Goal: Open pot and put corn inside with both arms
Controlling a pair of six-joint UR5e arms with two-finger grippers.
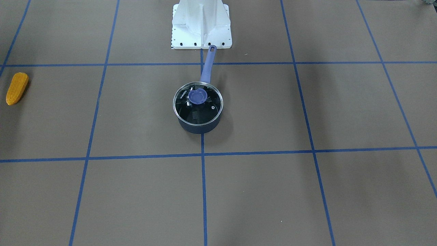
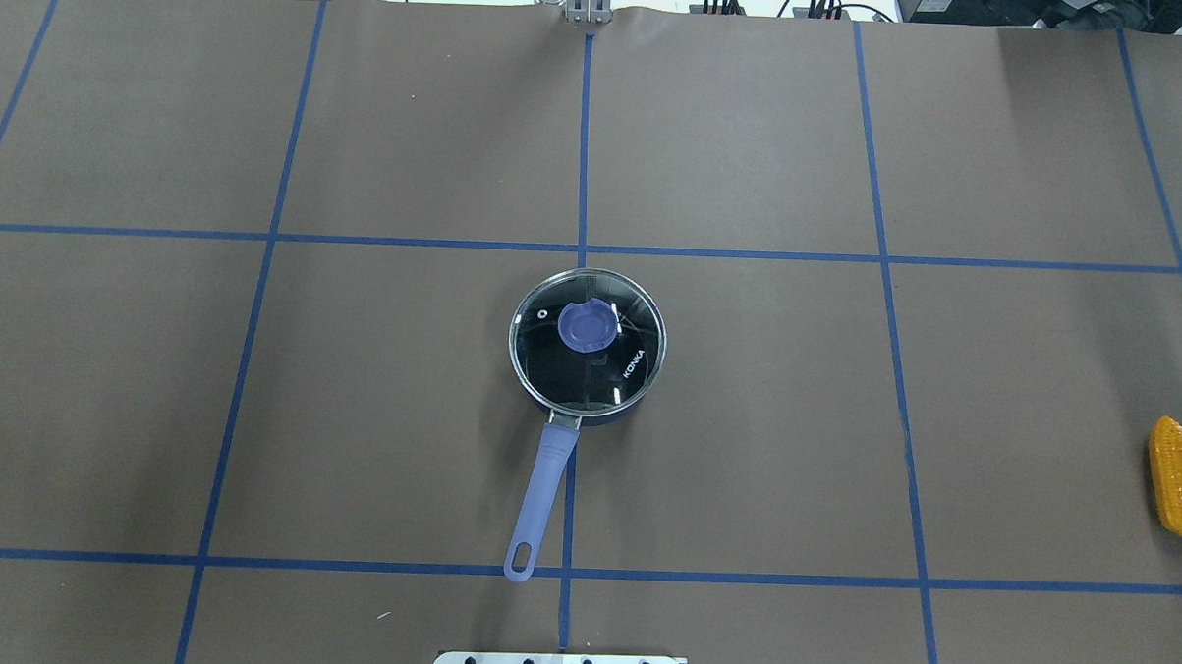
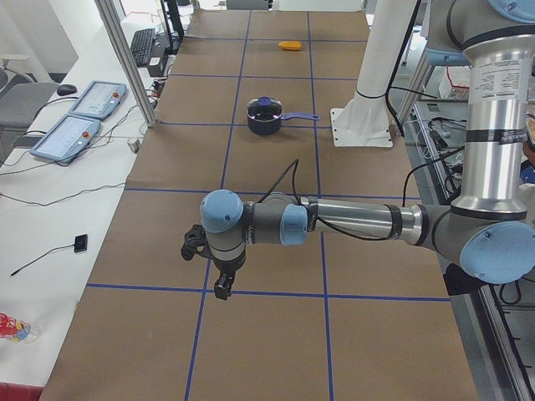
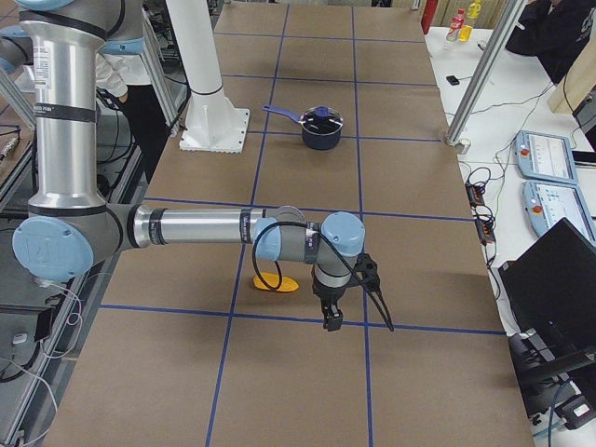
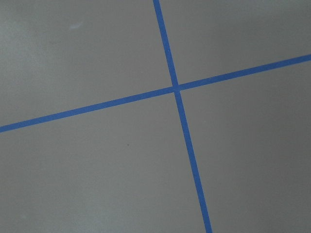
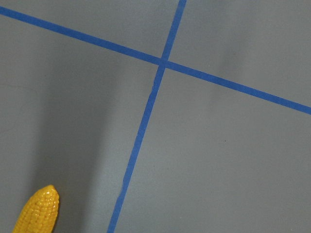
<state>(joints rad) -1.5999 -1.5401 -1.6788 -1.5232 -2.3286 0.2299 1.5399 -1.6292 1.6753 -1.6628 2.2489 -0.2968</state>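
Observation:
A dark blue pot [image 1: 198, 123] with a glass lid and a purple knob [image 1: 197, 96] stands at the table's middle, and the lid is on. Its purple handle [image 2: 542, 497] points toward the robot's base. The corn [image 2: 1179, 475] lies on the brown table at the robot's far right, and shows too in the front view [image 1: 17, 88] and the right wrist view [image 6: 39, 211]. My right gripper [image 4: 358, 321] hangs above the table just past the corn [image 4: 277, 281]. My left gripper [image 3: 219, 284] hangs over bare table, far from the pot [image 3: 265, 115]. I cannot tell whether either gripper is open or shut.
The white base pedestal [image 1: 201, 24] stands just behind the pot's handle. Blue tape lines grid the brown table. Teach pendants [image 3: 67, 134] and cables lie on a side bench beyond the far edge, behind an aluminium post [image 3: 125, 58].

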